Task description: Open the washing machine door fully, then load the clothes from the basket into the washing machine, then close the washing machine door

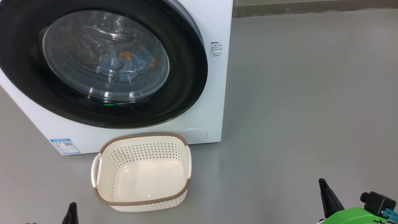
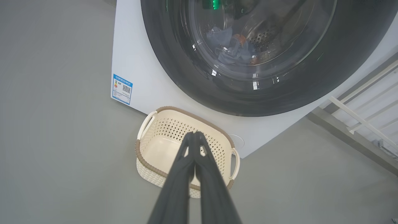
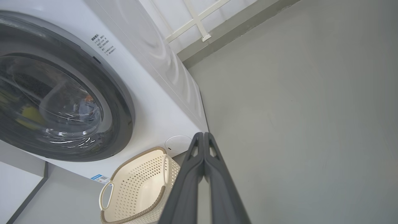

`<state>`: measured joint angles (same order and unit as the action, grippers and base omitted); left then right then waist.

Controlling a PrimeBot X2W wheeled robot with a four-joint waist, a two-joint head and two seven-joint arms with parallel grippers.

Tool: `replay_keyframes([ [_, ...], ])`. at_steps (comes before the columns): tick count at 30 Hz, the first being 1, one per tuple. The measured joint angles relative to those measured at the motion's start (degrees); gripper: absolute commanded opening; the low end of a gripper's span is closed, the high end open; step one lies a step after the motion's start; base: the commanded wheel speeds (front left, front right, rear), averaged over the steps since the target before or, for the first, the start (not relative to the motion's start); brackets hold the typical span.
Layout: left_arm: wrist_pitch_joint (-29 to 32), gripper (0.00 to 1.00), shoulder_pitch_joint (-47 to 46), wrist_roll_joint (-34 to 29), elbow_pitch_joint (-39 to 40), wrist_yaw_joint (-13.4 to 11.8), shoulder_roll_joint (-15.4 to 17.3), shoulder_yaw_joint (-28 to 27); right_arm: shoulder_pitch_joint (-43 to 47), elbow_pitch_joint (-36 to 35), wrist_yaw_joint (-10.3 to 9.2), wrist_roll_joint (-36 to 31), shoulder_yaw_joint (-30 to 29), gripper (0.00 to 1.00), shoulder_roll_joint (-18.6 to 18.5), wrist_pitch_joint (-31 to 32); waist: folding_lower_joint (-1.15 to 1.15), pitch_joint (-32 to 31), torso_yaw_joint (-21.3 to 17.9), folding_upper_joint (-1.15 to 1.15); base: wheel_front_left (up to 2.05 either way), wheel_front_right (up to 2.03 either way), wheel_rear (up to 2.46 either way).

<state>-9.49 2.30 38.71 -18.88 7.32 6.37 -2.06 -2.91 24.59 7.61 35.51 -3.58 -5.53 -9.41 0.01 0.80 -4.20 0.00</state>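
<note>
The white washing machine (image 1: 214, 28) stands at the upper left, and its round black-rimmed door (image 1: 186, 74) lies flush against the front. Through the glass I see the light-blue clothes (image 1: 124, 63) with orange-brown prints lying in the drum; the clothes (image 2: 230, 46) show behind the window in the left wrist view too. The cream basket (image 1: 141, 172) sits on the floor before the machine with nothing in it. My left gripper (image 2: 195, 133) is shut, off to the left of the basket (image 2: 161, 149) and holding nothing. My right gripper (image 3: 203, 134) is shut too, off to the right of the basket (image 3: 136, 186).
Grey floor (image 1: 304, 109) stretches to the right of the machine. A blue label (image 1: 65, 146) is stuck low on the washer's front. A wall base runs along the back, and white railing bars (image 2: 360, 115) stand beside the machine.
</note>
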Motion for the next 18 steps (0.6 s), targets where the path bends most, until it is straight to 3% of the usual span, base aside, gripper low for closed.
replay_keyframes([
  [18, 3.28, 0.0, -1.2, 10.54, 0.53, 0.0, -0.7, -0.45, -0.18, -1.77, 0.0, 11.26, -0.87, 0.0, 0.53, 3.16, 0.0, -0.16, 0.84, 0.0, 0.0, 0.0, 0.0],
])
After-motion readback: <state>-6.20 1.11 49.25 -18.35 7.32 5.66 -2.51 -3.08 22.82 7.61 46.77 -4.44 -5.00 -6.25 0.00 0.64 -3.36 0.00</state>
